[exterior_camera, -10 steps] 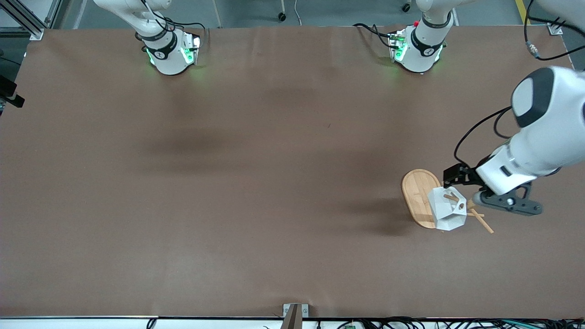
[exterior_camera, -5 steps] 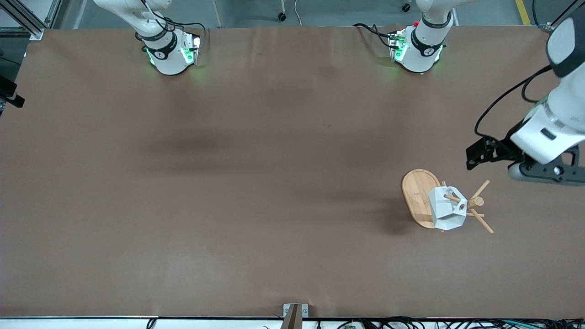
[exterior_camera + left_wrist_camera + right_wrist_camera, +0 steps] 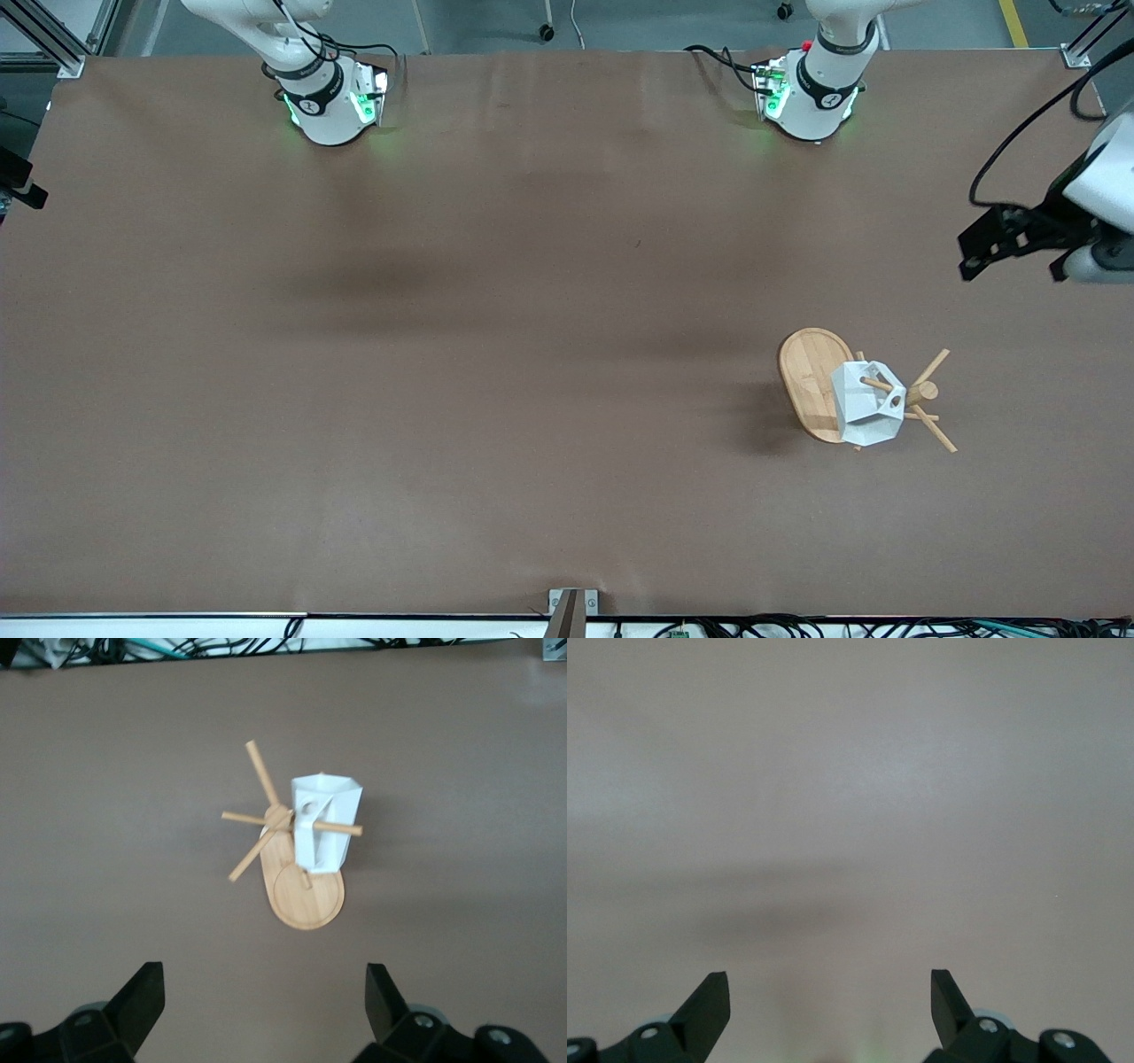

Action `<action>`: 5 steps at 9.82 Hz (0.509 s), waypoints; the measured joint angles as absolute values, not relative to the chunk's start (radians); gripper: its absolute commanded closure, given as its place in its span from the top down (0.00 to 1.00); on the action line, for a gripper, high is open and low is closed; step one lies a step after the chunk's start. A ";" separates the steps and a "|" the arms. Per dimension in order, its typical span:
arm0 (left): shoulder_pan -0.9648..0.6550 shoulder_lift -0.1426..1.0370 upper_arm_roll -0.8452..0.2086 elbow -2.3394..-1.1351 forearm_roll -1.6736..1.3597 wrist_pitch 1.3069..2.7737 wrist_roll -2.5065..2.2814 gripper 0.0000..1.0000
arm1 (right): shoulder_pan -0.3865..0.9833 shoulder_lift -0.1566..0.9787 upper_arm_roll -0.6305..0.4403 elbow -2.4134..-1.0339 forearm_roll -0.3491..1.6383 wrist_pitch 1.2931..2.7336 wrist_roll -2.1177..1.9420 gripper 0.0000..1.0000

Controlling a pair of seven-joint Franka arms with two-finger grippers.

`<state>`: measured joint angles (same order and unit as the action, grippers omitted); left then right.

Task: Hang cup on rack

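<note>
The white faceted cup [image 3: 864,412] hangs by its handle hole on a peg of the bamboo rack [image 3: 808,377], which stands toward the left arm's end of the table. In the left wrist view the cup [image 3: 323,819] shows on a peg above the rack's oval base [image 3: 306,896]. My left gripper [image 3: 972,251] is open and empty, up in the air over the table's edge at the left arm's end, well apart from the rack; its fingers also show in the left wrist view [image 3: 266,1003]. My right gripper [image 3: 830,1003] is open and empty over bare table; part of it shows at the left edge of the front view.
The brown table top [image 3: 496,354] carries nothing else. The two arm bases [image 3: 332,102] [image 3: 811,97] stand along its edge farthest from the front camera. Cables lie along the edge nearest that camera.
My left gripper has drawn away from the cup and rack, rising and moving off toward the table's edge. The cup stays hanging on the peg. The right arm has not moved.
</note>
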<state>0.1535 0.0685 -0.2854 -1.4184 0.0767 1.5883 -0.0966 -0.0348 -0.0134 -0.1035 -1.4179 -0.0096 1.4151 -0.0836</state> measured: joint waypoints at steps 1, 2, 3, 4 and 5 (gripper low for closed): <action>0.090 0.043 -0.221 -1.428 0.068 1.554 -0.094 1.00 | -0.035 -0.013 -0.104 -1.418 -0.010 1.415 -0.084 1.00; 0.047 0.017 -0.183 -1.454 0.050 1.536 -0.092 1.00 | -0.036 -0.013 -0.104 -1.418 -0.010 1.415 -0.084 1.00; 0.029 -0.014 -0.165 -1.498 0.023 1.533 -0.091 1.00 | -0.036 -0.013 -0.104 -1.418 -0.010 1.415 -0.084 1.00; 0.025 -0.047 -0.154 -1.548 0.002 1.535 -0.090 1.00 | -0.036 -0.013 -0.104 -1.419 -0.010 1.415 -0.084 1.00; 0.026 -0.084 -0.146 -1.600 -0.004 1.550 -0.083 1.00 | -0.036 -0.013 -0.104 -1.419 -0.010 1.414 -0.084 1.00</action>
<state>0.0258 -0.0837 -0.1460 -1.6004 -0.0036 1.5499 -0.0828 -0.0364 -0.0134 -0.1040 -1.4187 -0.0096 1.4144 -0.0836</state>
